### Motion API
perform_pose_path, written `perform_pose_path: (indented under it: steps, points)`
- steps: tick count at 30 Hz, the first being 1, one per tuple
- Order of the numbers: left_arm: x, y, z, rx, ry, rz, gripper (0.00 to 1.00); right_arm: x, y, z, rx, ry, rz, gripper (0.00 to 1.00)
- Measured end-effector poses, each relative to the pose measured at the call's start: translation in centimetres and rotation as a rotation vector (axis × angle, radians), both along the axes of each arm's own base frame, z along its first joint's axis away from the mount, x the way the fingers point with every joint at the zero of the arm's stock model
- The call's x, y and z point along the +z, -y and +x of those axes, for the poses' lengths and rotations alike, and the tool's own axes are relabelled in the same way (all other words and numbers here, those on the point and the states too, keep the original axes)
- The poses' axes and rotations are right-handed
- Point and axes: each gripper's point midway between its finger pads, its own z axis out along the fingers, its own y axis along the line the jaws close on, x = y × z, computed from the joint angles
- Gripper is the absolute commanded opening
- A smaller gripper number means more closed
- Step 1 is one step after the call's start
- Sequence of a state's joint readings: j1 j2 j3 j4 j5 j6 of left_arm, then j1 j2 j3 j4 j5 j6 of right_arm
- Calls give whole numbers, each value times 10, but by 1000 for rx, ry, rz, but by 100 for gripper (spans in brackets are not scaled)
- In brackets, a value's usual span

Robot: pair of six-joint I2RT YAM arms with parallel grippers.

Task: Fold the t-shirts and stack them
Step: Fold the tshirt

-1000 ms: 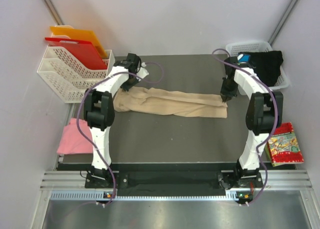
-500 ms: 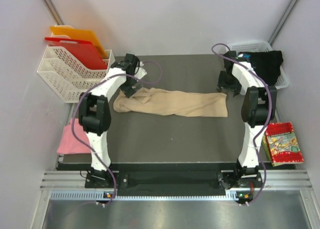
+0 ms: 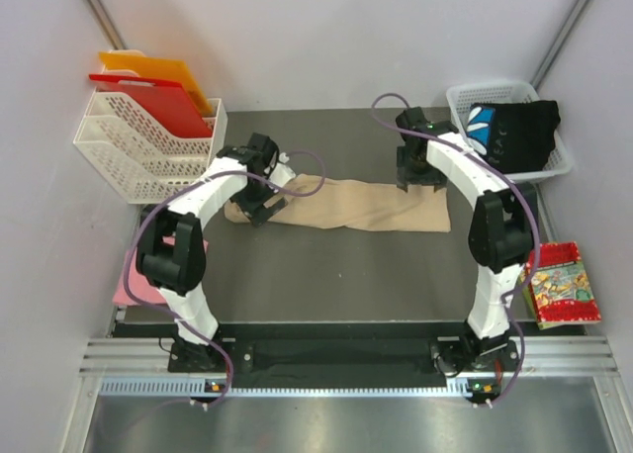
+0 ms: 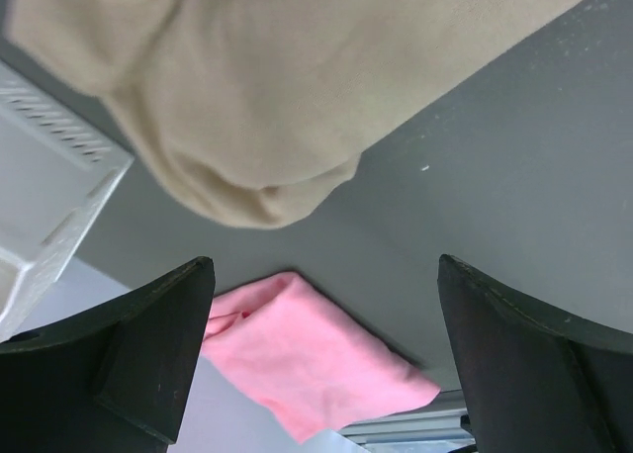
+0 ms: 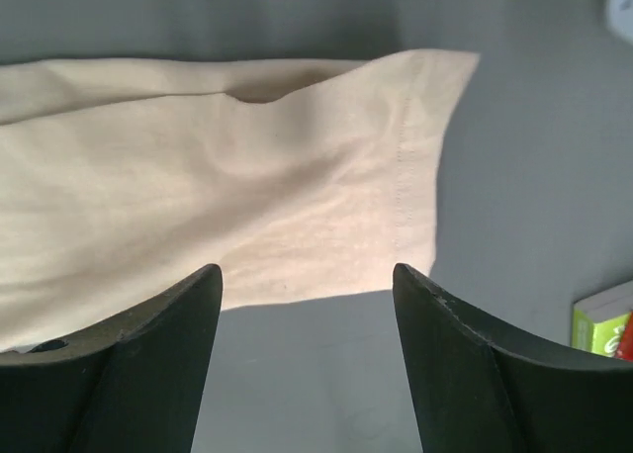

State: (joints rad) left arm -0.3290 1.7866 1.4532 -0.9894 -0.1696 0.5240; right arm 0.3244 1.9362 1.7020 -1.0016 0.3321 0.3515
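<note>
Beige shirt (image 3: 366,204) lies between white rack (image 3: 109,166), pink shirt (image 3: 129,285) and right-hand basket (image 3: 457,105).

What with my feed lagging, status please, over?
Left gripper open, right gripper open, both empty. Beige t-shirt in a long strip, a gripper near each end. Nothing blocking.

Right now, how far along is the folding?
Done: beige shirt folded into a long strip. In hand: left gripper and right gripper hang open over its ends, gripping nothing. Left: its cross fold, the black shirt in the basket, and stacking; pink shirt lies apart at the left.
</note>
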Motion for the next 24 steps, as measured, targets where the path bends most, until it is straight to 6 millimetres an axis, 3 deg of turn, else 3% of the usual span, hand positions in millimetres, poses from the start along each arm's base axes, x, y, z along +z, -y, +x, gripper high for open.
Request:
perform_pose_path:
  steps: [6, 10, 13, 19, 24]
  points:
    - [-45, -3, -2, 7, -75, 32, 99, -52, 3, -2, -9, -127, -18, 69]
    - [-64, -11, -2, 26, -94, 44, 99, -68, 12, -6, -28, -167, -25, 68]
    - [-74, -28, -6, 52, -102, 61, 99, -82, 26, -16, -60, -210, -22, 68]
    - [-75, -71, -15, 111, -108, 97, 99, -88, 42, -24, -127, -213, 51, 69]
    - [-66, -89, -2, 156, -88, 105, 99, -89, 42, -25, -129, -202, 70, 71]
